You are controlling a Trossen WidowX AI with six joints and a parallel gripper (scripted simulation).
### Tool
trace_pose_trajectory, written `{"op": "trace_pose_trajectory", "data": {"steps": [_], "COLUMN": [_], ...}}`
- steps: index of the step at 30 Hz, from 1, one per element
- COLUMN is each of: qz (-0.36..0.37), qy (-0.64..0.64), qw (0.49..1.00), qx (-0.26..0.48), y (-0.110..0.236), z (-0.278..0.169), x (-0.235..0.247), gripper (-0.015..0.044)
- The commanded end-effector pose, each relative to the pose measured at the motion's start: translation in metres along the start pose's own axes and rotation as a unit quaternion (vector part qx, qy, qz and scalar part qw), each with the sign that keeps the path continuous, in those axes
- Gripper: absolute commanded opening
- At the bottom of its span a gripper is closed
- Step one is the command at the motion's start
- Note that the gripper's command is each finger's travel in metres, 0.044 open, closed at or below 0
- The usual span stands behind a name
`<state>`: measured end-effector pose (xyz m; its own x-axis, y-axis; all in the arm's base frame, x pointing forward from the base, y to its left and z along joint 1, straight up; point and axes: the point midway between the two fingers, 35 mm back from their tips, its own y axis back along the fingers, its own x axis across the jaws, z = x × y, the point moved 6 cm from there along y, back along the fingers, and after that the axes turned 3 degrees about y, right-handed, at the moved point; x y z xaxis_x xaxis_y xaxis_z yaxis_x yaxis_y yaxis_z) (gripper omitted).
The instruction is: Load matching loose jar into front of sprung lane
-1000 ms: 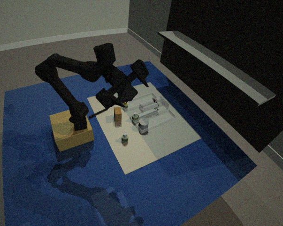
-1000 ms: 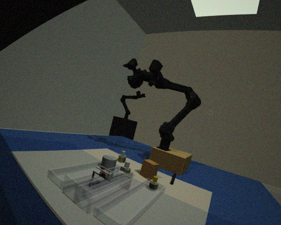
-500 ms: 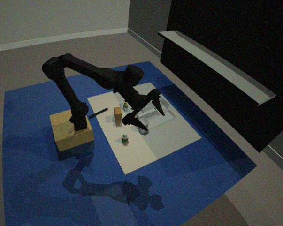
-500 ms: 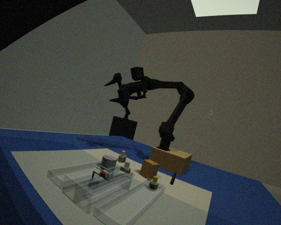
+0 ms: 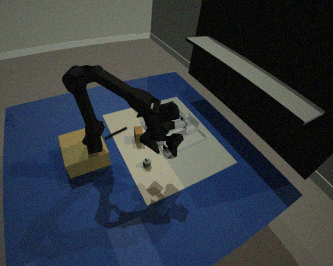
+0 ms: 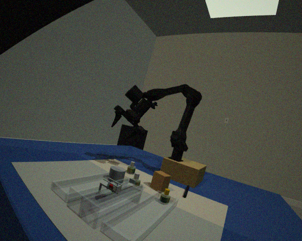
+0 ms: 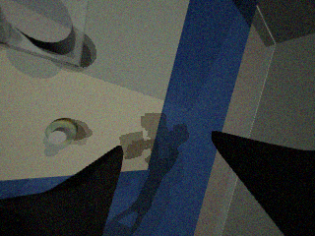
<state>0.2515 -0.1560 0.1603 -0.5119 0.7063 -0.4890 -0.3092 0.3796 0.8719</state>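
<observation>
The loose jar (image 5: 146, 163) (image 6: 131, 168) (image 7: 61, 132), green with a white lid, stands upright on the pale mat (image 5: 206, 160) in front of the clear lanes (image 5: 193, 130) (image 6: 93, 207). A like jar (image 6: 136, 179) with a white lid stands at the front of the middle lane, ahead of the pusher plate (image 6: 108, 185) with its red mark. My gripper (image 5: 164, 151) (image 6: 114, 120) (image 7: 166, 142) is open and empty. It hangs well above the mat near the lane fronts, and the loose jar lies off to one side below it. In the top view the arm hides the jar in the lane.
A wide grey can (image 6: 117, 173) (image 7: 44, 25) stands at the front of a neighbouring lane. A jar with a yellow lid (image 6: 166, 196) stands by the outer lane. An orange block (image 5: 138, 133) (image 6: 160, 180) and a black rod (image 5: 115, 133) lie near the arm's tan base (image 5: 83, 155).
</observation>
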Motion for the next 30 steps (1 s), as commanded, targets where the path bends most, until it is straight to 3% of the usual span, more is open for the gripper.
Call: {"op": "trace_pose_trajectory", "data": {"steps": [1, 4, 17, 21, 30], "qz": [0.189, 0.238, 0.239, 0.239, 0.239], "qy": [-0.172, -0.222, -0.223, -0.223, -0.223], "qw": [0.966, 0.943, 0.943, 0.943, 0.943], "qx": [0.037, 0.064, 0.065, 0.065, 0.065], "y": [-0.021, -0.023, -0.021, -0.051, -0.057], "z": [0.008, 0.009, 0.013, 0.013, 0.013], "x": [0.057, 0.073, 0.077, 0.093, 0.098], "gripper": [0.044, 0.044, 0.044, 0.044, 0.044]}}
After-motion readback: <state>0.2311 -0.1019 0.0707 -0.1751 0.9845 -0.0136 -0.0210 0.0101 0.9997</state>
